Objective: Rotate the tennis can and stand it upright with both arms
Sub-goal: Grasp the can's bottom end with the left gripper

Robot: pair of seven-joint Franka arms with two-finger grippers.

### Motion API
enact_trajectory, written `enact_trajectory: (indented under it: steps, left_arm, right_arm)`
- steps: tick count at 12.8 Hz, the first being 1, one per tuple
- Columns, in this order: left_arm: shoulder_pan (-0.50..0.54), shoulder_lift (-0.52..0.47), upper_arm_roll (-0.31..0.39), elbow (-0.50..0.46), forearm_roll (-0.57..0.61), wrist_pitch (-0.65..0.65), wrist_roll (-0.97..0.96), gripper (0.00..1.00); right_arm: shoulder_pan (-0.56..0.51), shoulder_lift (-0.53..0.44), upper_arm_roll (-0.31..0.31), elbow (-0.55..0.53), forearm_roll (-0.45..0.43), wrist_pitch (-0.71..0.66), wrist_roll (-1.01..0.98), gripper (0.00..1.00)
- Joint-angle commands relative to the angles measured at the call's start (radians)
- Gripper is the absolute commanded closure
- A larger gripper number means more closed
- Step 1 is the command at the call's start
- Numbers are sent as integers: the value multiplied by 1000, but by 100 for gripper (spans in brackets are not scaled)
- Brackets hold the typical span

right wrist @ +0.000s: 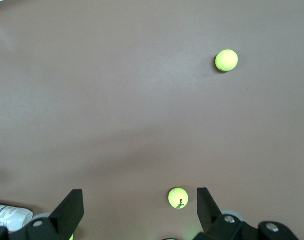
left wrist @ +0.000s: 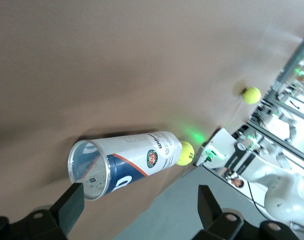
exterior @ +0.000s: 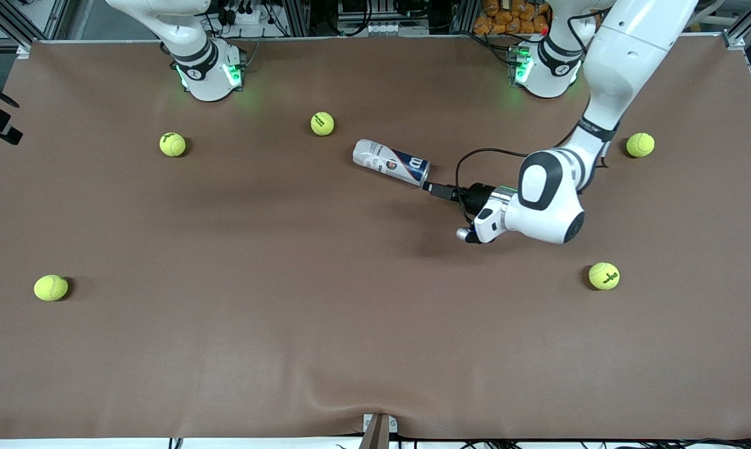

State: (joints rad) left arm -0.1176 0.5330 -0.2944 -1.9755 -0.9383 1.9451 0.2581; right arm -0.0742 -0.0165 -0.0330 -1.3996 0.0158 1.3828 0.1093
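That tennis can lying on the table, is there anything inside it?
The tennis can looks empty through its open mouth and clear wall; the label hides its closed end. The open left end effector is at its mouth.

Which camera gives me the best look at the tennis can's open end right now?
The left wrist view: the tennis can lies on its side with its open mouth facing the open left end effector. The front view shows the whole can side-on only. The right wrist view catches just a corner of it.
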Motion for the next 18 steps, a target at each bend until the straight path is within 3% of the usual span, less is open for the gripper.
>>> enact_trajectory:
  steps: [1,12,15,18]
  left_arm:
    - [-2,4,0,-49,-69,35,111,0]
    - [-19,104,-2,-114,-258,57,402,0]
    - [-19,104,-14,-134,-306,57,412,14]
    - [-25,104,-17,-149,-344,57,414,34]
  right_arm:
    - [-12,0,7,2,3,5,16,0]
    - [-1,-2,11,1,7,-1,15,0]
    - [-2,-2,10,2,7,-1,10,0]
    - [-2,0,11,2,9,-1,13,0]
